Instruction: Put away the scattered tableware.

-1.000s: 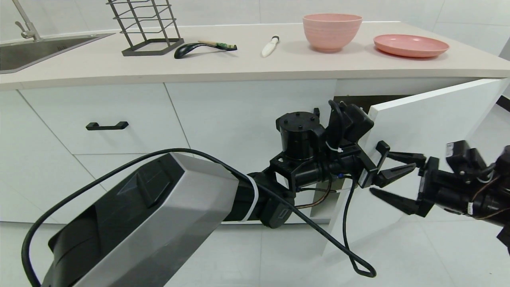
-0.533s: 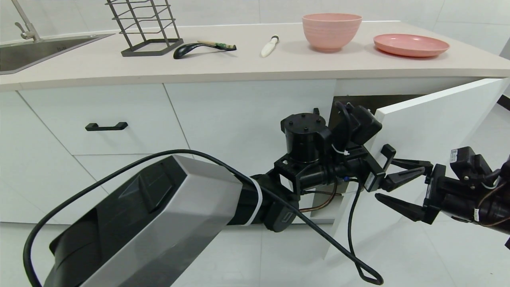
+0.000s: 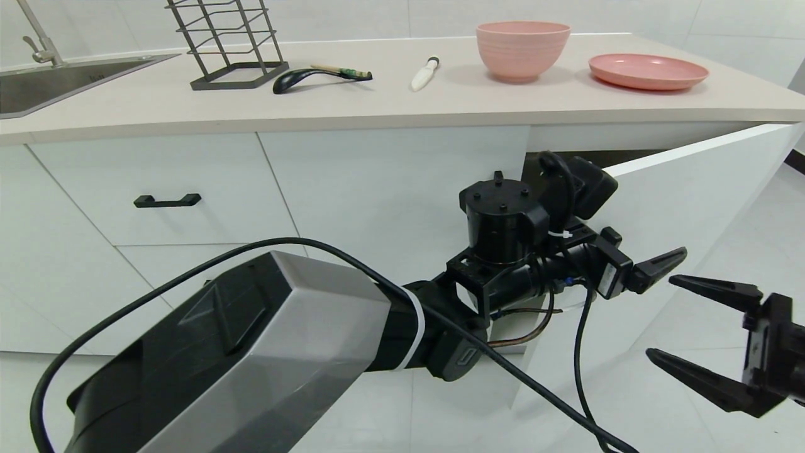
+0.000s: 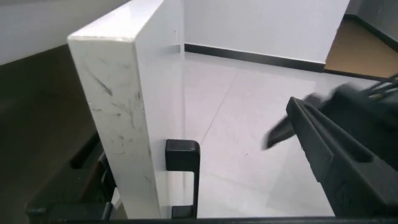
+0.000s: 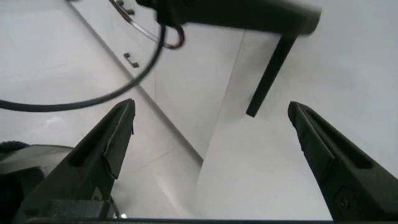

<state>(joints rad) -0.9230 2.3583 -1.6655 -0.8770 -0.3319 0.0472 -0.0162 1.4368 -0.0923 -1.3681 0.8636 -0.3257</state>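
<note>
Pink ribbed bowl (image 3: 523,50) upright on beige countertop (image 3: 390,104); inside of it hidden behind rim. Flat round pink plate (image 3: 648,70) just beside bowl, on robot's right. On other side of bowl: small white-handled utensil (image 3: 426,73), then black spoon with wooden handle (image 3: 286,82), dark wire rack (image 3: 229,83), steel sink (image 3: 56,78) farthest. Below bowl, white cabinet door (image 3: 692,201) stands open. Left gripper (image 3: 657,263) at door's free edge, jaws apart, edge seemingly between them; black bar handle (image 4: 182,174) just beside. Right gripper (image 3: 660,314) near, lower still, jaws wide apart.
</note>
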